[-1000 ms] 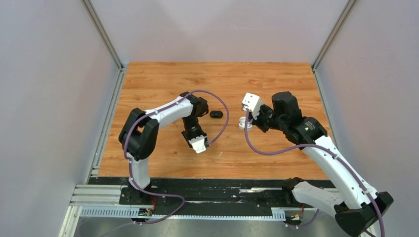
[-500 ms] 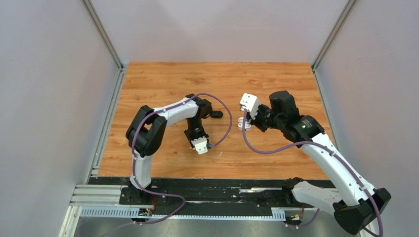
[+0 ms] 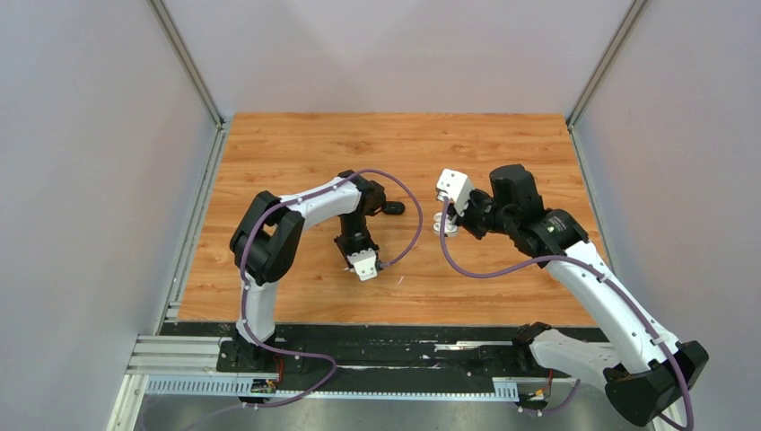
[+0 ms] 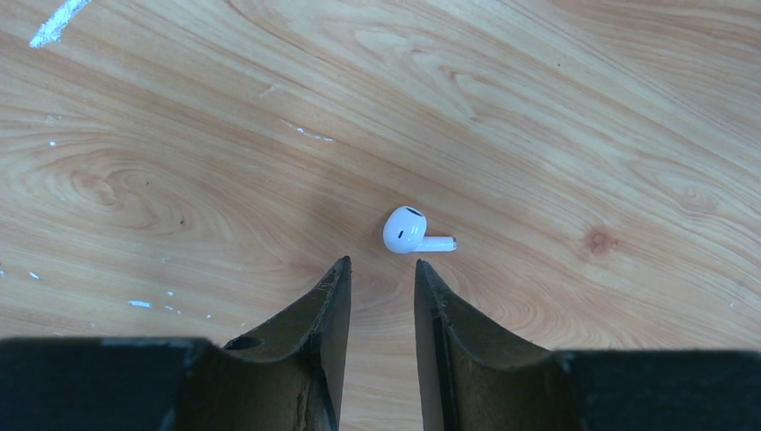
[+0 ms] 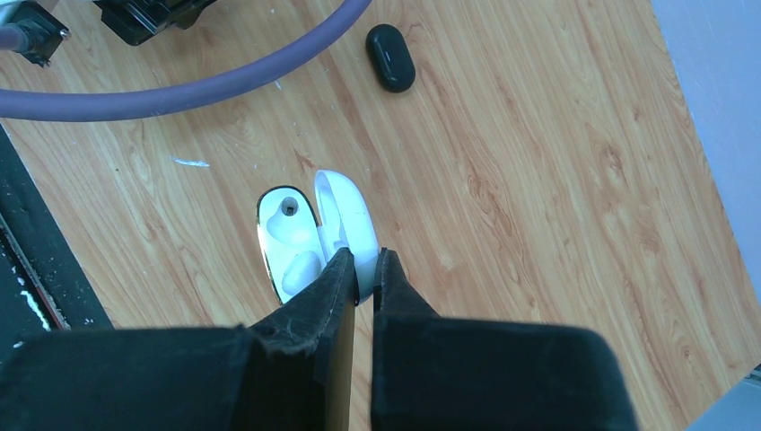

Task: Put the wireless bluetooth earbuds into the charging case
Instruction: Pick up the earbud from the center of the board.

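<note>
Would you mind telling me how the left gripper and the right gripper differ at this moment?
The left gripper stands open with nothing in it; the right gripper is shut on the raised lid of the white charging case. The left gripper has a loose earbud lying just ahead of it on the table; the right gripper has none. Both have dark fingers angled down at the wood.

**One claw open, one claw pinching**

The left arm [image 3: 301, 205] is bent like an elbow. The left gripper [image 4: 381, 262] points down with its fingers apart and nothing between them. The right arm [image 3: 592, 274] reaches far out. The right gripper [image 5: 366, 260] pinches the charging case [image 5: 287, 235] by its lid.
</note>
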